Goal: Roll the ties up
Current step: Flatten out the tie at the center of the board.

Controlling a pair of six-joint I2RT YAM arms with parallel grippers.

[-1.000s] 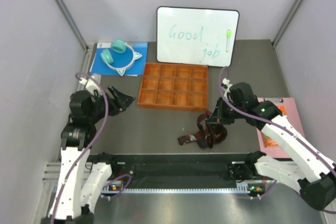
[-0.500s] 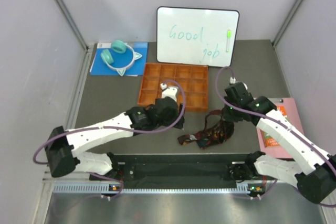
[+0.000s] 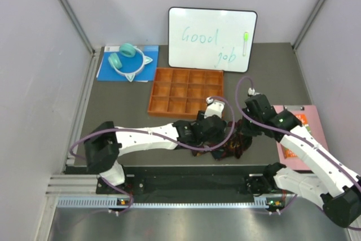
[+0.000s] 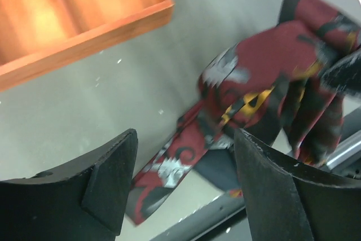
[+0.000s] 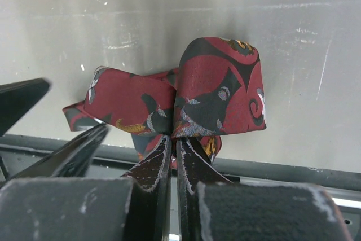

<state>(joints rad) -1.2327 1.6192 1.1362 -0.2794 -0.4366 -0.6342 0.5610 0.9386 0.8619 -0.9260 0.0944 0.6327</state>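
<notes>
One tie [image 5: 217,91], dark maroon with black, grey and yellow pattern, lies bunched in loose loops near the table's front edge [image 3: 232,149]. My right gripper [image 5: 175,139] is shut on a fold of it, pinching the cloth between the fingertips, just right of the bunch [image 3: 242,138]. My left gripper [image 4: 183,187] is open and hovers over the tie's flat tail end [image 4: 161,176], one finger on each side and neither touching it. Seen from above, the left gripper [image 3: 218,143] reaches across from the left to the bunch. Its black fingers [image 5: 70,153] show over the left part of the tie.
An orange compartment tray [image 3: 186,92] stands just behind the tie, its front wall [image 4: 84,46] close by. Behind it stands a whiteboard [image 3: 212,39]. Teal headphones [image 3: 127,60] lie on a blue sheet at back left. A pink book [image 3: 300,134] is at right. A black rail [image 3: 186,180] runs along the front edge.
My left arm has swung from the far left side across the table to the tie. My right gripper has shifted slightly right and nearer, keeping its hold on the tie.
</notes>
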